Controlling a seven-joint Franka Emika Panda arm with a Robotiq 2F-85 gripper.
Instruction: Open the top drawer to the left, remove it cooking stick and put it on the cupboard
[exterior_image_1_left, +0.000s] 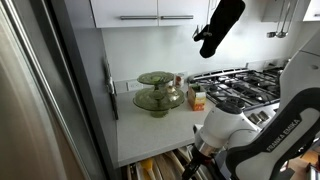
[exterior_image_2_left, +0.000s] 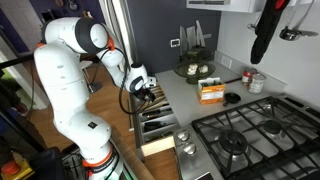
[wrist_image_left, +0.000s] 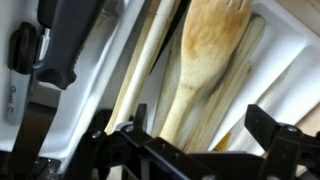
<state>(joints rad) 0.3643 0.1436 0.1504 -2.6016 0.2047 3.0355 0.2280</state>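
Seeing the gripper (exterior_image_2_left: 148, 93) down low at the top drawer (exterior_image_2_left: 158, 146) in both exterior views. Confirming drawer pulled out from the cupboard (exterior_image_1_left: 150, 128), exposing the utensils inside.

Reading the fingers (wrist_image_left: 112, 150) as spread apart in the wrist view, pinching nothing, hanging just above the drawer contents. Cannot tell whether touching any utensil.

Locating the cooking stick (wrist_image_left: 148, 65) inside the drawer, not yet lifted: slim pale handle lying lengthwise in the white tray insert (wrist_image_left: 290, 60), running away from the gap between the fingers. Cannot see its flat end clearly.

Noting a broad wooden spatula (wrist_image_left: 208, 55) in the drawer just beside the stick, browned at the wide end. Cannot tell touching or apart. Noting a black utensil (wrist_image_left: 62, 40) in the drawer on the stick's other side, beyond a tray divider.

Listing the rest, all relative to the drawer:
- green tiered dish (exterior_image_1_left: 158, 92) on the worktop above and behind the drawer
- small carton (exterior_image_1_left: 197, 98) on the worktop near the dish, also above the drawer
- gas hob (exterior_image_2_left: 245, 135) beside and above the drawer
- black oven mitt (exterior_image_1_left: 220, 25) hanging well above the drawer
- white wall cabinets (exterior_image_1_left: 150, 10) high above the drawer
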